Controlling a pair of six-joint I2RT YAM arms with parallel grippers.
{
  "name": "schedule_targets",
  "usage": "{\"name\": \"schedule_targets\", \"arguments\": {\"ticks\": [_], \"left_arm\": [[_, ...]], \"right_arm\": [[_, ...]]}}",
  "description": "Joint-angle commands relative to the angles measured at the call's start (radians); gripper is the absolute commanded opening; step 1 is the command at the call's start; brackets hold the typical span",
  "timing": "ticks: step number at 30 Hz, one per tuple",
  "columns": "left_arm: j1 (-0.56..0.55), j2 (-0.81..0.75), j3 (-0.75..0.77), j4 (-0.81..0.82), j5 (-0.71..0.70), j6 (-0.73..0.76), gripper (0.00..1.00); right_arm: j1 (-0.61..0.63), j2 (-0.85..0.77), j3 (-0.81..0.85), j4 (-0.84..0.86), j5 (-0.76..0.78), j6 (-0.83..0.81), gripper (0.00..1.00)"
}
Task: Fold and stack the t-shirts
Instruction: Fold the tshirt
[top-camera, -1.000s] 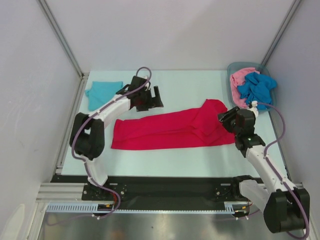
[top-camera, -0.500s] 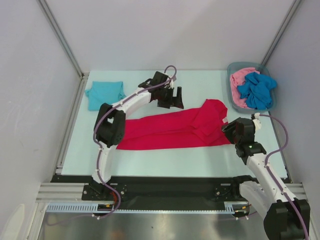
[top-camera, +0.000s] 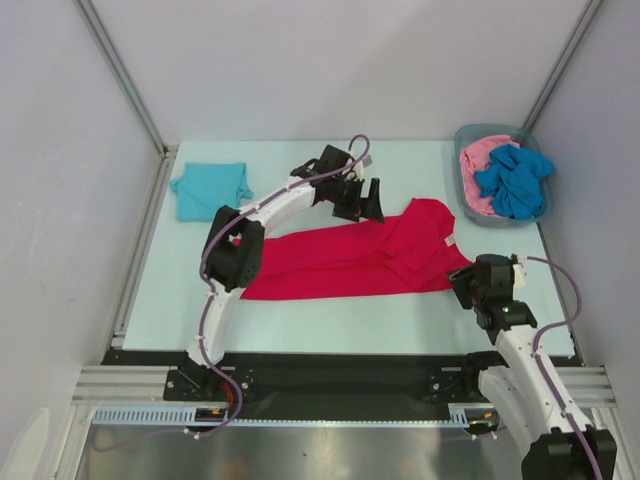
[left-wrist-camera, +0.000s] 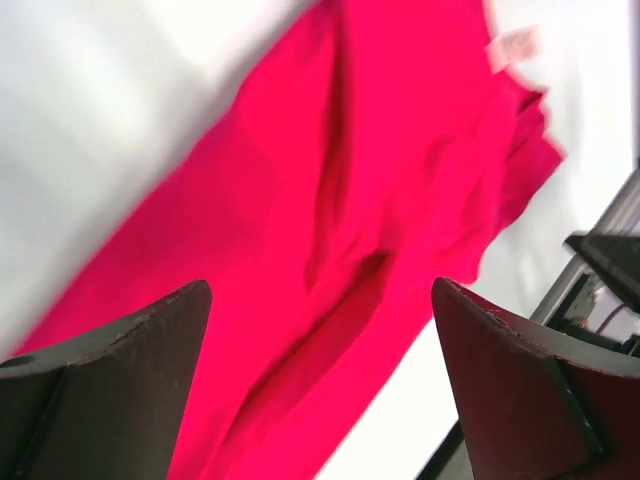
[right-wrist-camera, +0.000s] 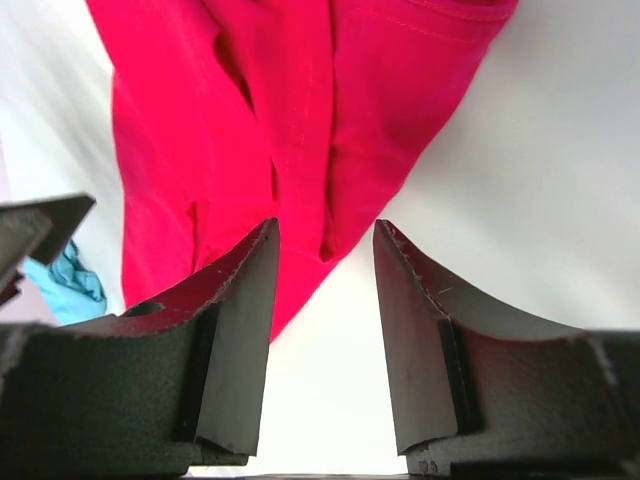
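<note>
A bright red t-shirt (top-camera: 350, 257) lies folded lengthwise into a long strip across the middle of the table; it also fills the left wrist view (left-wrist-camera: 330, 230) and the top of the right wrist view (right-wrist-camera: 300, 120). My left gripper (top-camera: 362, 200) hovers open above the strip's upper right part, nothing between its fingers. My right gripper (top-camera: 470, 283) is open and empty, just off the shirt's right end over bare table. A folded light teal t-shirt (top-camera: 208, 188) lies at the back left. Pink (top-camera: 478, 160) and blue (top-camera: 515, 180) t-shirts lie crumpled in the bin.
The grey plastic bin (top-camera: 466, 135) stands at the back right corner. Metal frame posts rise at both back corners. A black rail runs along the table's near edge by the arm bases.
My left gripper has swung right from near the teal t-shirt to above the red one. My right gripper has drawn back toward the near edge, off the shirt's right end.
</note>
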Motion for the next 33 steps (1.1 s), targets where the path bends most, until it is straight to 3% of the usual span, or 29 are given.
{"name": "schedule_targets", "arguments": {"ticks": [1,6,8,13,21,33], "left_arm": [[-0.01,0.094,0.17,0.036,0.116,0.016,0.98],[-0.013,0.294,0.507,-0.039,0.201,0.012,0.99],[-0.015,0.363,0.56,-0.053,0.239,-0.02,0.99],[-0.019,0.399,0.511,-0.037,0.233,-0.042,0.99],[-0.019,0.374,0.419,-0.1,0.204,0.044,1.0],[0.002,0.29,0.417,-0.083,-0.006,0.137,1.0]], "right_arm": [[0.009,-0.073,0.025,-0.102,0.077,0.045,0.47],[0.009,-0.107,0.023,-0.152,0.1,0.047,0.48],[0.009,-0.098,0.022,-0.156,0.097,0.05,0.48],[0.011,-0.084,0.011,-0.136,0.083,0.047,0.48],[0.011,-0.072,0.005,-0.11,0.082,0.039,0.47],[0.016,-0.111,-0.018,-0.04,0.007,-0.059,0.46]]}}
